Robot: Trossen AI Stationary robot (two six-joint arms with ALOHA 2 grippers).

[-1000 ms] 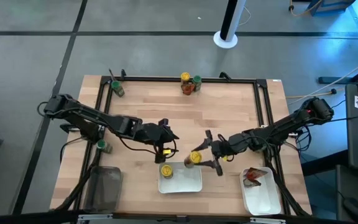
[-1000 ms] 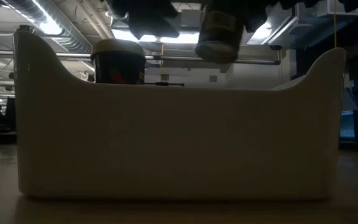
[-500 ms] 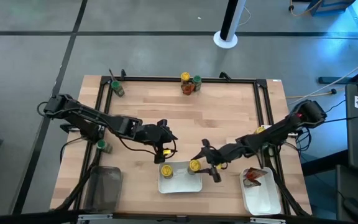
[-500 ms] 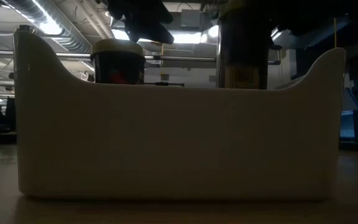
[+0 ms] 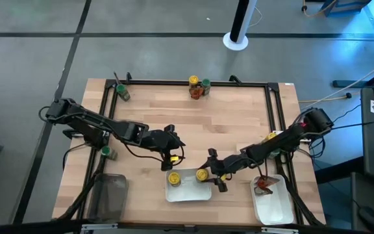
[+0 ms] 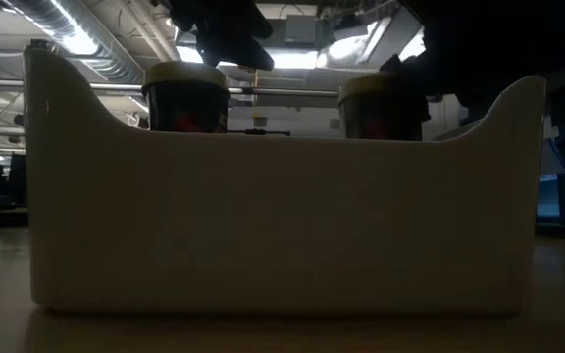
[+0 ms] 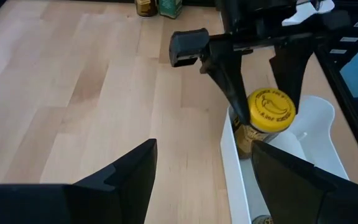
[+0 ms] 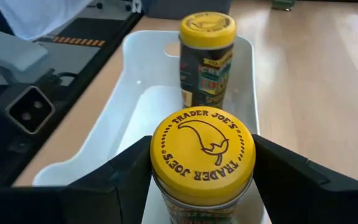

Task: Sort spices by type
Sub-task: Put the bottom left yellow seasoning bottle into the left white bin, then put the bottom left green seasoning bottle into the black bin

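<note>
Two yellow-capped jars are in the white tray (image 5: 188,192). One (image 5: 173,178) stands free on the tray floor, also seen at jar (image 8: 207,59). My right gripper (image 5: 209,174) is shut on the other yellow-capped jar (image 5: 202,174), which in the low view stands as low as its neighbour (image 6: 186,98). My left gripper (image 5: 172,145) hovers open beyond the tray's far left corner and touches nothing. Green-capped jars stand at the far left (image 5: 121,91), the left edge (image 5: 107,153) and the far middle (image 5: 206,85). Red packets (image 5: 263,186) lie in a second tray. My right gripper pinches the yellow-capped jar (image 8: 202,152) between its two fingers (image 8: 126,177), which sit on opposite sides of the body just under the cap (image 8: 166,202). It comes slanting down from the table's right. The jar is upright inside the tray; its base is hidden by the tray wall.
A second white tray (image 5: 274,208) sits at the near right. A dark translucent bin (image 5: 109,195) is at the near left. A yellow-capped jar (image 5: 193,80) stands by the far-middle green one. A black frame (image 5: 187,82) rims the wooden table, and bare wood lies mid-table.
My right gripper moved toward the near edge and slightly left, then down. The jar it holds was tilted above the tray's far wall, came upright over the tray, and sank to the other jar's level.
</note>
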